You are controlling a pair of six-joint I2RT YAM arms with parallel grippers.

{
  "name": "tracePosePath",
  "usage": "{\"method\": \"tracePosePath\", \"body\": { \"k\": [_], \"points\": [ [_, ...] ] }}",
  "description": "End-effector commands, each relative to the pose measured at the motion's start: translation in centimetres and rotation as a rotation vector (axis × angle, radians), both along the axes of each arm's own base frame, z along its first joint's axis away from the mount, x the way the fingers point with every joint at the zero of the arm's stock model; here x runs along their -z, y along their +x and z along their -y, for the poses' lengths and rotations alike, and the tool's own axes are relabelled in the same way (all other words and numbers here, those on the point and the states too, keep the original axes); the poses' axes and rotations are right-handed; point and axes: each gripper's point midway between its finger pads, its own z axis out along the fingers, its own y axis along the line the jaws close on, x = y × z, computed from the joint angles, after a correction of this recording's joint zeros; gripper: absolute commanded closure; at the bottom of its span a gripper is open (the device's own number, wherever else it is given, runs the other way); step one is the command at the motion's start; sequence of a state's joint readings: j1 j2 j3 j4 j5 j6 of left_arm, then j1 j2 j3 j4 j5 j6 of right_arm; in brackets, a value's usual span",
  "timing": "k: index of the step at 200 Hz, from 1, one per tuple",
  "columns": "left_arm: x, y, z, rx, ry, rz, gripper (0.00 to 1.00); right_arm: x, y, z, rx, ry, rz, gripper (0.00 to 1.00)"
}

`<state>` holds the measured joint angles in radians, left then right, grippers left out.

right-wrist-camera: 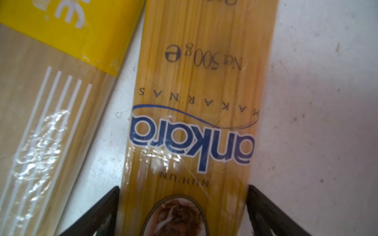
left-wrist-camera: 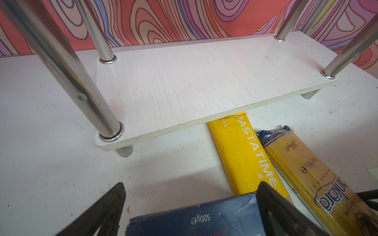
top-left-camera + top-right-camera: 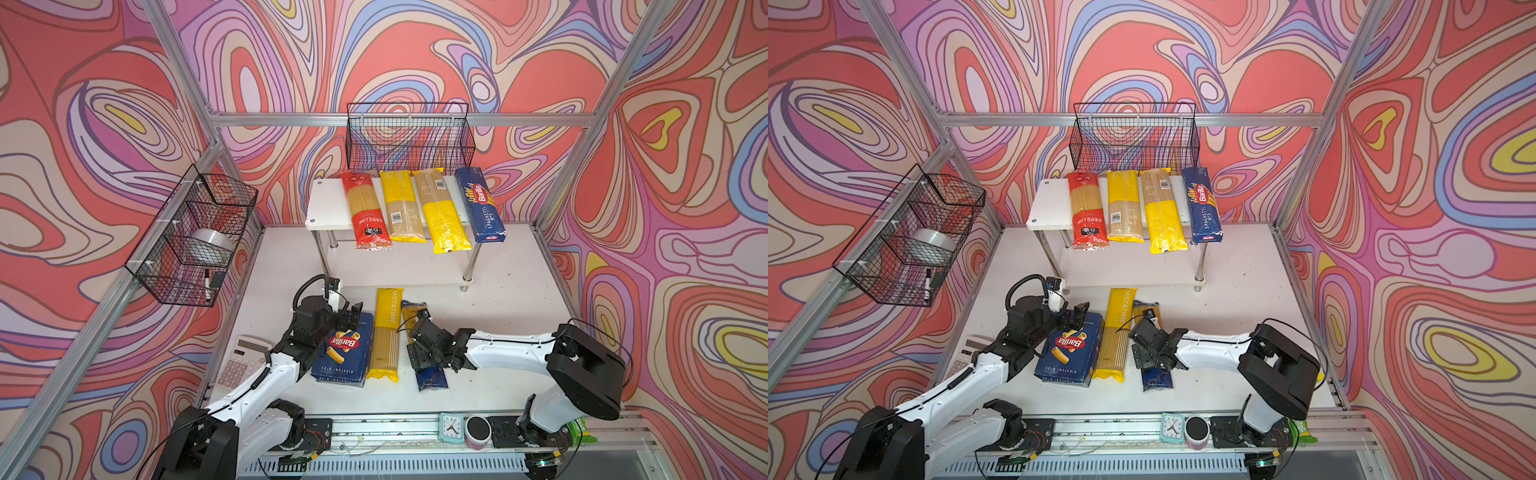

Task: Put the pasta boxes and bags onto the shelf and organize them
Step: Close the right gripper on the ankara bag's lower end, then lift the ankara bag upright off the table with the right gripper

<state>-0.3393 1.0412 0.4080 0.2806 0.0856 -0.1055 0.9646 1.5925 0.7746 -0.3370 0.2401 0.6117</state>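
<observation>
In both top views you have the shelf [image 3: 328,208] at the table's [image 3: 507,291] 12 o'clock, carrying a red bag [image 3: 368,212], two yellow bags [image 3: 401,208] and the spaghetti box [image 3: 480,205]. Here and in the left wrist view the swirl-patterned walls [image 3: 124,124] show. In the left wrist view your left claw [image 2: 192,183] straddles the rigatoni box [image 2: 194,220]; it does not grip. In the right wrist view your right claw [image 1: 183,187], released, straddles the Ankara bag [image 1: 194,81] lying on the table.

Here's the count: five spaghetti bags, namely one red bag [image 3: 368,212], two yellow bags [image 3: 401,205] [image 3: 442,212], one PASTATIME bag [image 3: 385,332] and one Ankara bag [image 1: 194,102]. Two Barilla boxes: rigatoni box [image 3: 345,349], spaghetti box [image 3: 480,203]. One shelf [image 3: 328,203], two wire baskets [image 3: 409,137] [image 3: 195,237], one calculator [image 3: 243,361], one clock [image 3: 451,427].
</observation>
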Motion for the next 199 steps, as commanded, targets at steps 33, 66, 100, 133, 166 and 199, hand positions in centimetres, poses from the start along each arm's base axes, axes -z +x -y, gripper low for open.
{"method": "tracePosePath", "body": {
  "k": [33,66,100,133,166,199],
  "points": [
    [-1.1,0.6,0.0,-0.005,-0.005,0.024,0.00,2.3,-1.4,2.1,0.054,-0.054,-0.061,0.12],
    [-1.1,0.5,0.0,-0.004,-0.005,0.026,0.00,2.0,-1.2,2.1,0.070,-0.026,-0.041,0.26],
    [-1.0,0.5,0.0,-0.004,-0.005,0.024,0.00,1.8,-1.2,2.1,0.079,-0.012,-0.037,0.36],
    [-1.0,0.5,0.0,-0.003,-0.005,0.024,0.00,0.8,-1.0,2.2,0.100,0.018,-0.013,0.40],
    [-1.1,0.5,0.0,-0.003,-0.007,0.027,0.00,-0.7,-0.6,2.3,0.118,0.044,0.031,0.50],
    [-1.1,0.5,-0.1,-0.006,-0.007,0.029,0.00,-1.5,-0.4,2.5,0.131,0.063,0.056,0.63]
  ]
}}
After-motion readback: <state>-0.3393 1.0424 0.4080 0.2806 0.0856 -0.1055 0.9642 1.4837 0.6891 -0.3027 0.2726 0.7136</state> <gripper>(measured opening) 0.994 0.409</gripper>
